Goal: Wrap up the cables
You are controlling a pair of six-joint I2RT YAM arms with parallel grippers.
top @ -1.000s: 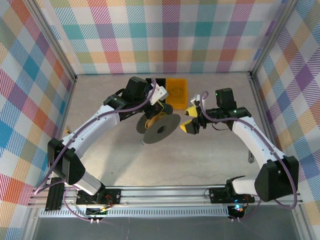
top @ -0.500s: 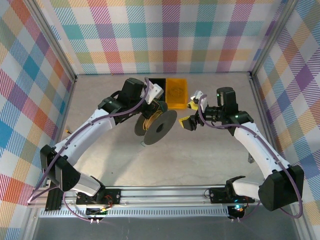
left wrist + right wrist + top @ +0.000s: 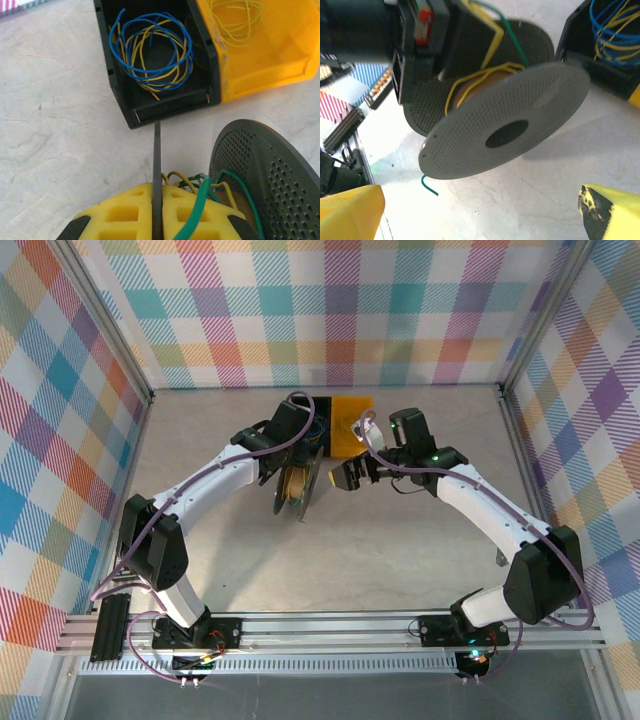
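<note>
My left gripper [image 3: 157,216] is shut on one thin flange of the black spool [image 3: 296,486], which stands edge-on in the top view. Yellow and green cables [image 3: 210,186] are wound round its core between the flanges. One green cable [image 3: 198,215] runs across my left gripper's yellow pad, and its loose end [image 3: 430,187] hangs below the near flange [image 3: 520,107]. My right gripper [image 3: 480,217] is open, just right of the spool [image 3: 470,90], with nothing between its yellow fingertips [image 3: 350,212]. In the top view it [image 3: 350,476] sits beside the spool.
A black bin [image 3: 125,102] behind the spool holds loose blue and yellow cables [image 3: 152,55]. Beside it a yellow bin [image 3: 270,75] holds a thin yellow cable [image 3: 237,17]. Both bins stand near the back wall [image 3: 330,320]. Plaid walls close in the table.
The left gripper has swung the spool from tilted face-up to edge-on and shifted slightly back. The right gripper has moved left, closer to the spool.
</note>
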